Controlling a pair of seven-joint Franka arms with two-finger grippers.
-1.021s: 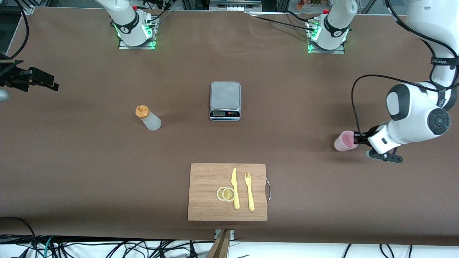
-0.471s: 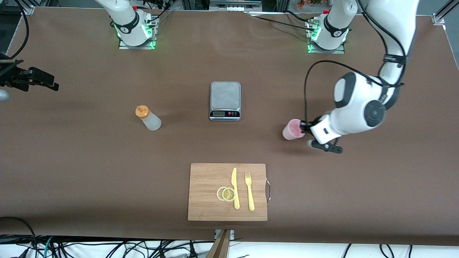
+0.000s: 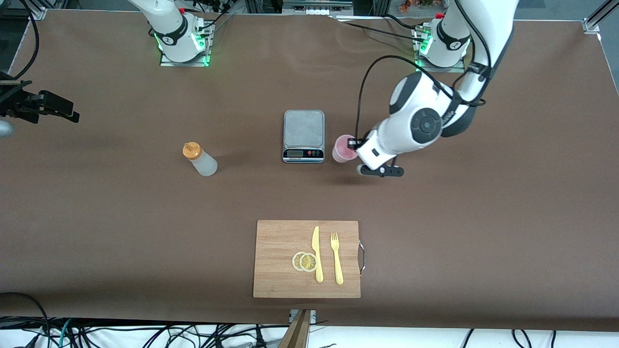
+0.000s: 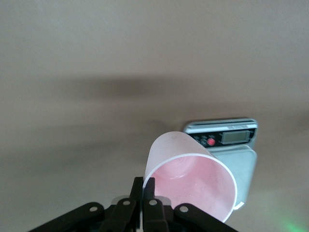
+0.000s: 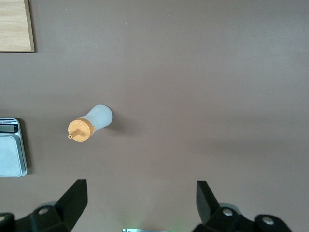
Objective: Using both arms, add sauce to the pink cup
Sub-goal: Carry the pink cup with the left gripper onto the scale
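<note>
Gripping the pink cup (image 3: 344, 148) by its rim, the left pincer (image 3: 357, 145) hung just beside the kitchen scale (image 3: 303, 136), on the side toward the left arm's end of the table (image 3: 508, 232). In the left wrist view I saw its fingers (image 4: 145, 193) pinched tight on the rim, one inside the cup and one outside; the cup (image 4: 190, 180) was tilted, mouth toward the camera. Its base was clear of the table.

I noted the sauce bottle (image 3: 200, 159) upright on the table, well apart from the cup, beside the scale toward the right arm's end. Its orange cap (image 5: 80, 130) was on.

I found the right pincer (image 5: 140, 203) high over that part of the table, jaws spread wide with nothing between them, the bottle (image 5: 91, 123) below it. The right arm (image 3: 162, 19) waited.

I logged a wooden cutting board (image 3: 280, 261) nearer the front camera than the scale, carrying two lemon slices (image 3: 304, 261), a yellow knife (image 3: 316, 253) and a yellow fork (image 3: 336, 257).
</note>
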